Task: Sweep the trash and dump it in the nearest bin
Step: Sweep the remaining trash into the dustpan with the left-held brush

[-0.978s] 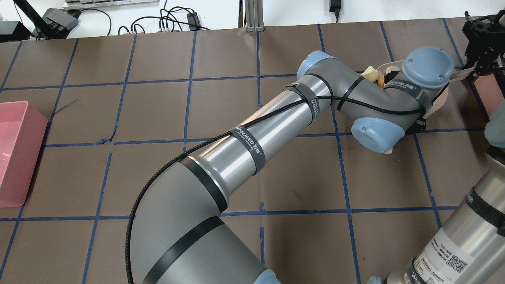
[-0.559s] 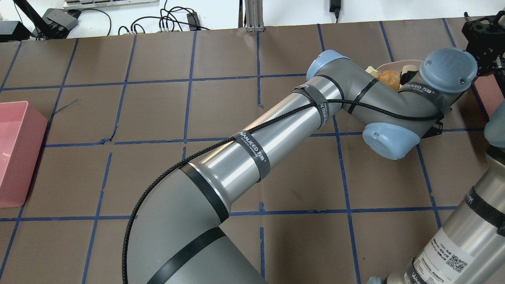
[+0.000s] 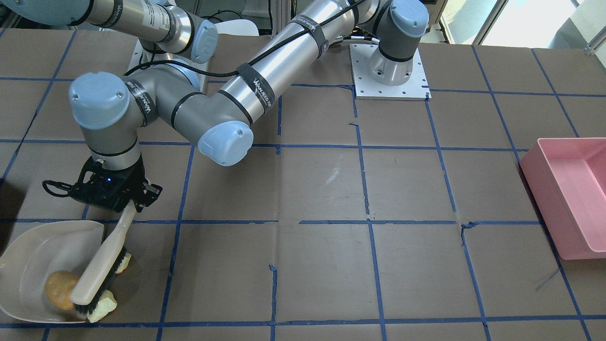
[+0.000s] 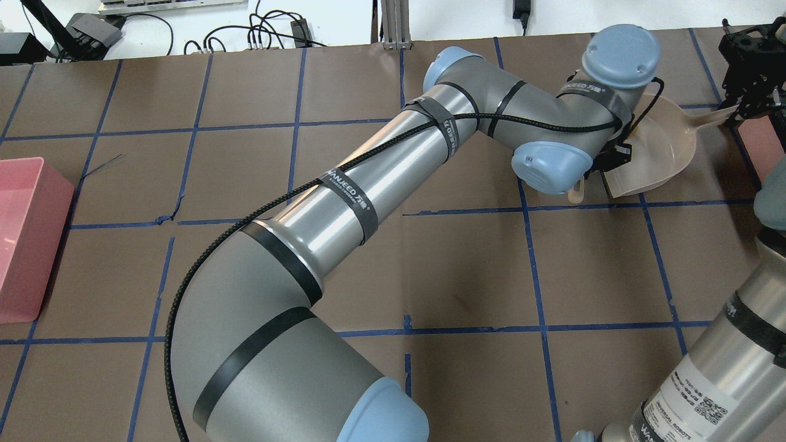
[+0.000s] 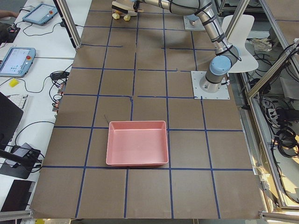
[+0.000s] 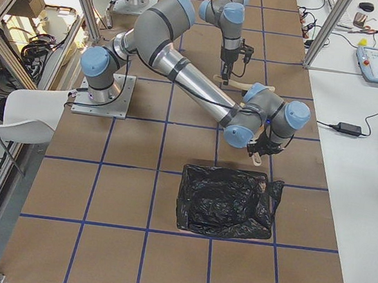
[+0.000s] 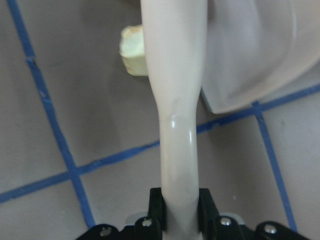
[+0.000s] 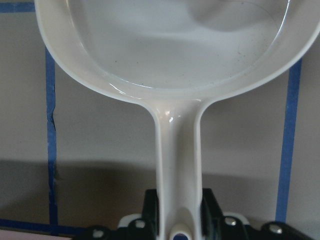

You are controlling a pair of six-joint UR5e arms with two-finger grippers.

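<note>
My left gripper [image 3: 127,204] is shut on the handle of a beige brush [image 3: 102,263], also seen in the left wrist view [image 7: 175,100]. The bristles are held above the mouth of a beige dustpan [image 3: 33,255]. The tan-brown lump [image 3: 57,289] lies inside the pan. One yellow-green chunk [image 3: 106,309] sits under the bristles at the pan's mouth. The other chunk [image 3: 124,263] lies on the table beside the brush and also shows in the left wrist view [image 7: 132,50]. My right gripper [image 4: 737,110] is shut on the dustpan's handle [image 8: 177,150]. In the overhead view my left arm hides the trash.
A pink bin [image 3: 568,194] stands far off at the table's other end. A bin lined with a black bag [image 6: 226,202] stands on the table in the exterior right view. The table [image 3: 331,265] is brown with blue tape lines.
My left wrist has swung away from over the dustpan, toward the overhead view's left and far side, and uncovered the pan's bowl. The trash is now hidden under it. The right gripper has not moved.
</note>
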